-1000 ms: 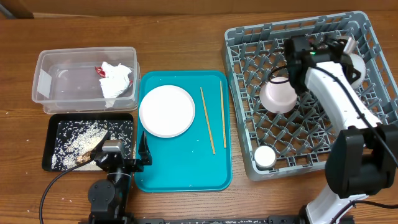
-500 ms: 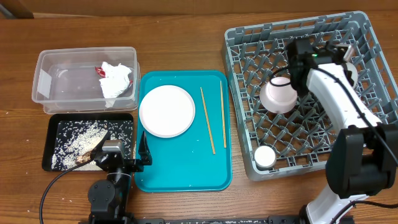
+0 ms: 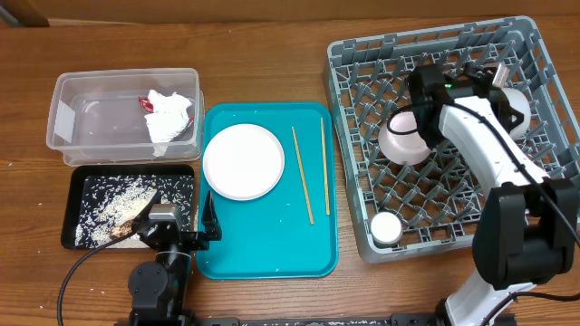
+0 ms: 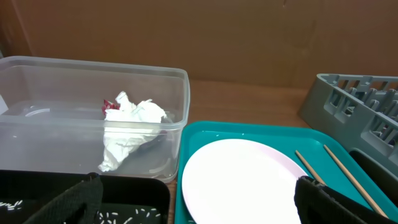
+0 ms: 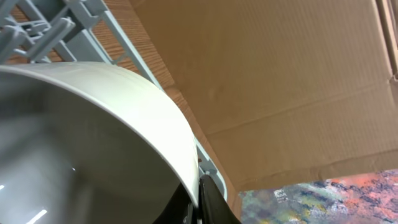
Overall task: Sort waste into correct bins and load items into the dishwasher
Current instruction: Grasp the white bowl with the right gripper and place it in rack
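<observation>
My right gripper (image 3: pixel 420 116) is shut on the rim of a white bowl (image 3: pixel 403 138) and holds it tilted over the right side of the grey dish rack (image 3: pixel 361 210). The bowl (image 5: pixel 106 137) fills the right wrist view, its rim pinched between my fingers (image 5: pixel 198 202). A small white cup (image 3: pixel 386 228) stands in the rack's front left corner. A white plate (image 3: pixel 243 161) and two wooden chopsticks (image 3: pixel 302 174) lie on the teal tray (image 3: pixel 272 254). My left gripper (image 4: pixel 196 199) is open and empty, low over the edge between black tray and plate (image 4: pixel 242 177).
The clear tub (image 3: pixel 82 140) holds the white napkin (image 3: pixel 169 120) and red wrapper (image 3: pixel 146 103). The black tray (image 3: pixel 77 237) holds rice and brown scraps (image 3: pixel 122 206). A pinkish bowl (image 3: pixel 517 100) sits in the rack left of my right gripper.
My right gripper has shifted slightly left and lower with the bowl, which now sits lower over the rack. The left arm has not moved.
</observation>
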